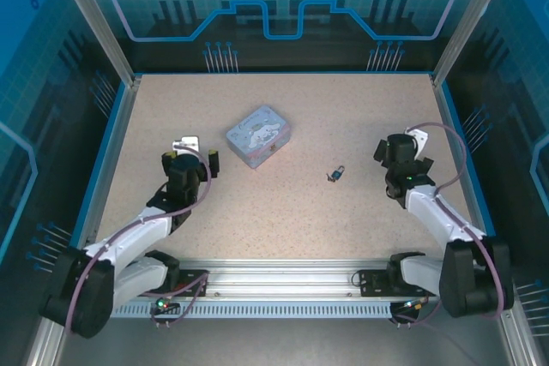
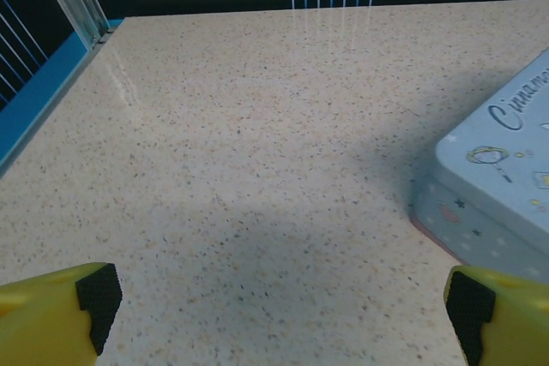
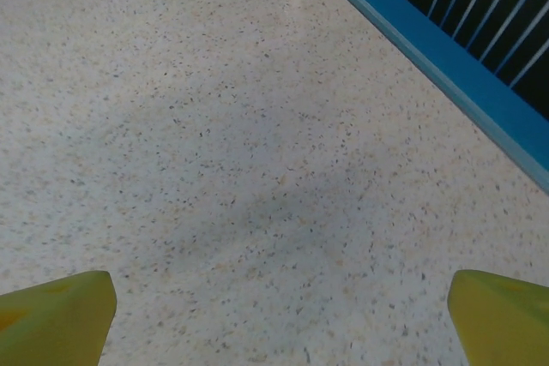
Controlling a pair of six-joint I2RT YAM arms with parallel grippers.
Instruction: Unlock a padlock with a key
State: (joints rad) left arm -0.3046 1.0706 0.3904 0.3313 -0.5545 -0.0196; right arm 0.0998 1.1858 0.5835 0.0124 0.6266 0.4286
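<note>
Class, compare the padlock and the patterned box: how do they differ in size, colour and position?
Size: the box is far larger than the padlock. Colour: the box is pale grey-blue with printed pictures; the padlock is dark with a bluish part. Position: the box lies left of centre, the padlock right of it. Both rest on the table, untouched.

The table [image 1: 292,220] under me is a pale speckled slab, beige with dark flecks, edged in blue along its sides and far end. The grey-blue patterned box [image 1: 258,135] lies flat on it, lid up, turned at a slant to those edges. Right of the box and a little nearer to me, well apart from it, sits the tiny padlock [image 1: 340,172], partly bluish. A dark sliver, the key [image 1: 329,177], lies on its box-facing side; whether they touch I cannot tell.
</note>
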